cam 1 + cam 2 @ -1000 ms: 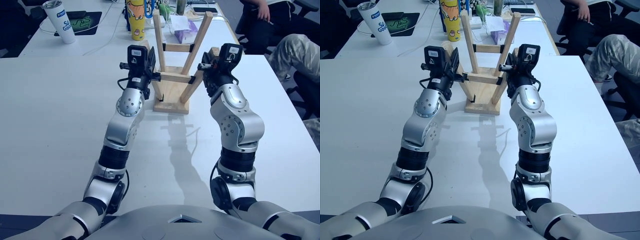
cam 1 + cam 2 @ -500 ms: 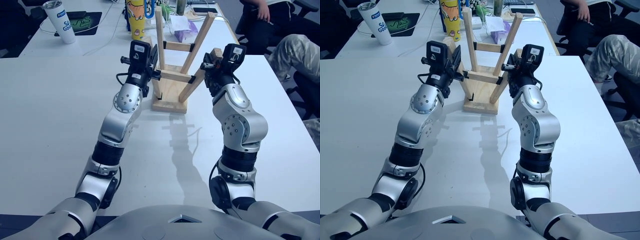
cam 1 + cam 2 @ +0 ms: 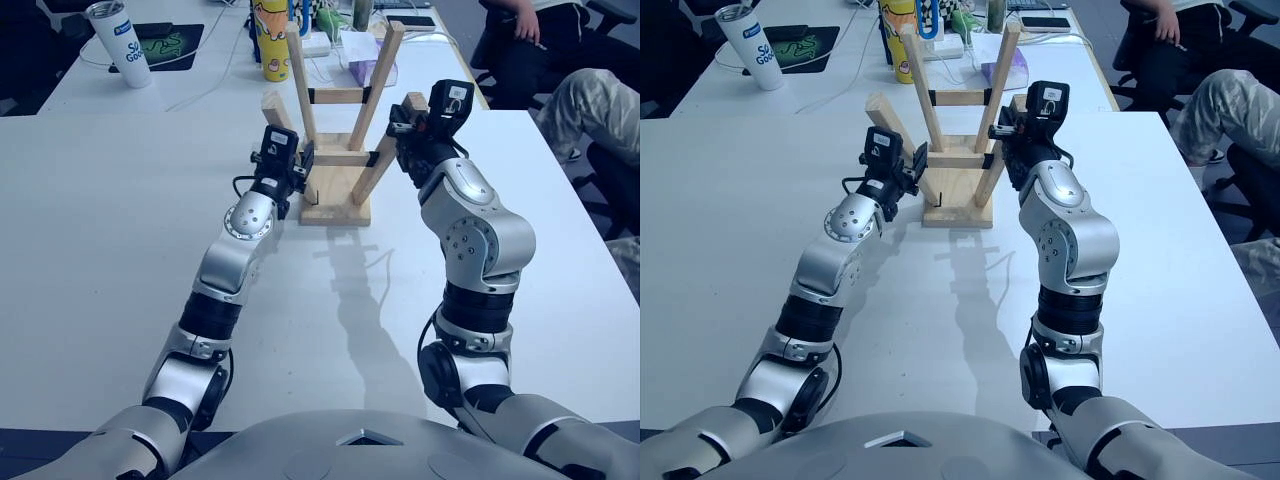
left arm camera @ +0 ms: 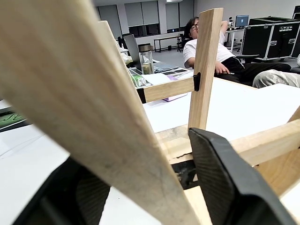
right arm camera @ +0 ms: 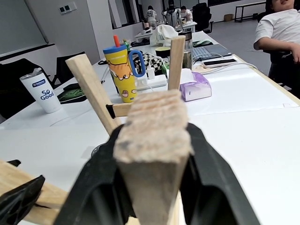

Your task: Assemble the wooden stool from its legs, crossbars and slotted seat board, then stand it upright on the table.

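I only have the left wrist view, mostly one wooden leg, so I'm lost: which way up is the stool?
Observer: The stool is upside down, its seat board flat on the table, legs pointing up.
Operator: And the right arm?
Observer: The right claw is shut on the top end of the near right leg.
Operator: What's beyond the stool?
Observer: A yellow cup, standing farther back.
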Controlling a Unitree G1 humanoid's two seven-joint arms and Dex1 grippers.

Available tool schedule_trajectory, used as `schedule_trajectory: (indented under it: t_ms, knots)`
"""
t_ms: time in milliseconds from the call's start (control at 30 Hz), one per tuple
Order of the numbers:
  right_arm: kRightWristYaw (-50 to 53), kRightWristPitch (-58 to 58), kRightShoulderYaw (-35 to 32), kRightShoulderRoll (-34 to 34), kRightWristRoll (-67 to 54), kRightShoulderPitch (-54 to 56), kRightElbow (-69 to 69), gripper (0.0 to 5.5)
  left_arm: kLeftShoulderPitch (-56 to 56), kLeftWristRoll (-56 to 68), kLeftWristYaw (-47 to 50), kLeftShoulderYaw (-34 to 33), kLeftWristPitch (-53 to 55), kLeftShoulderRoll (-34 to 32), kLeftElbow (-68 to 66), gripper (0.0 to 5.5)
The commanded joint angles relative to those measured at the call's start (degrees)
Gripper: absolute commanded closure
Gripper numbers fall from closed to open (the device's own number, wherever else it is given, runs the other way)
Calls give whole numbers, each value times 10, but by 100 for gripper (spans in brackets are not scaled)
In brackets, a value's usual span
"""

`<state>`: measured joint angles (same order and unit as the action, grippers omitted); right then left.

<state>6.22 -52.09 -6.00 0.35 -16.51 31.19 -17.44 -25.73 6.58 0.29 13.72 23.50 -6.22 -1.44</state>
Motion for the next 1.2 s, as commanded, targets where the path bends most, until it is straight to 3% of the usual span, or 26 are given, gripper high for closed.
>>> schedule_trajectory:
  t_ms: [33, 367, 633, 800, 1200]
  knots:
    - [-60, -13, 50, 20, -35, 6, 11, 445, 41, 0, -37, 24, 54, 24, -54, 284]
    - [-58, -21, 54, 23, -34, -2, 3, 445, 48, -21, -18, 5, 58, 39, -63, 284]
    - [-54, -13, 45, 14, -23, -4, 17, 445, 43, -49, -7, -13, -49, 47, 7, 284]
    - [-49, -5, 36, 10, -14, -11, 24, 445, 55, -92, -1, -16, -56, 23, 40, 284]
    - [-47, 5, 40, 0, 1, -24, 34, 445, 51, -97, 4, -50, -72, 38, 78, 284]
